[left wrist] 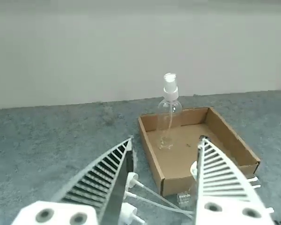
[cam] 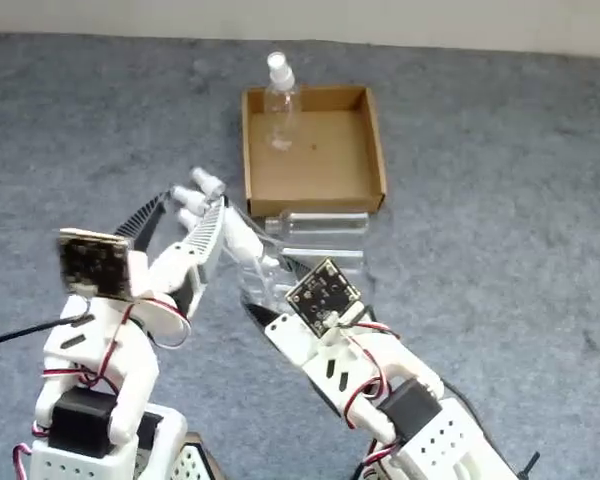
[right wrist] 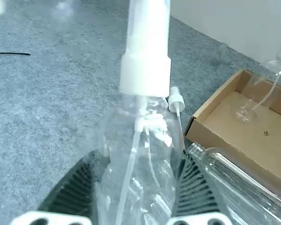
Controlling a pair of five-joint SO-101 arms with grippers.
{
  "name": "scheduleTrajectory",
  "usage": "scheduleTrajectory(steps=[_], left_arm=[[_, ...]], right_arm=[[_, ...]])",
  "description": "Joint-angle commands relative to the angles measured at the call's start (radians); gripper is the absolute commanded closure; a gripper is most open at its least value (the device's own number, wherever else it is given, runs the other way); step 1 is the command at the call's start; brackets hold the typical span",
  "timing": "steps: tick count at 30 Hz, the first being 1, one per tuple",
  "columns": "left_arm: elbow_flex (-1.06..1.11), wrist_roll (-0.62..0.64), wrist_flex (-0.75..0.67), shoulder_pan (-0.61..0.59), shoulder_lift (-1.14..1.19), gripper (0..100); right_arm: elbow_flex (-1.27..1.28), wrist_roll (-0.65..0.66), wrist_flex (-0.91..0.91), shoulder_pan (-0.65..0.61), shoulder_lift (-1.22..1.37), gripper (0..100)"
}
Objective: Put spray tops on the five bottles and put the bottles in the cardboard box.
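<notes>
My right gripper (right wrist: 138, 161) is shut on a clear bottle (right wrist: 131, 126) that carries a white spray top (right wrist: 145, 56). In the high view this bottle (cam: 248, 255) lies between the two arms. My left gripper (cam: 194, 200) stands open just left of it, over loose spray tops (cam: 208, 183) on the carpet. From the left wrist, those spray tops (left wrist: 131, 178) lie low between the open gripper (left wrist: 165, 140). A capped bottle (cam: 280, 95) stands in the far left corner of the cardboard box (cam: 365, 150). Uncapped bottles (cam: 320, 222) lie in front of the box.
Grey carpet covers the whole floor, with open room to the right of the box and at the far left. A pale wall (left wrist: 131, 47) runs behind the box. An open-necked bottle (right wrist: 225, 173) lies close beside the held one.
</notes>
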Motion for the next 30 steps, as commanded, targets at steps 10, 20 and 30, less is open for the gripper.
scheduleTrajectory(steps=[10,20,30], left_arm=[[0.001,0.035,-0.031,-0.147,0.002,82],[0.061,0.066,-0.020,-0.147,0.002,82],[0.101,-0.107,-0.002,0.074,0.002,82]], right_arm=[[-0.021,-0.011,-0.001,0.134,-0.019,99.5],[-0.352,-0.011,-0.001,0.257,0.214,99.5],[-0.952,-0.011,0.007,0.275,0.803,99.5]])
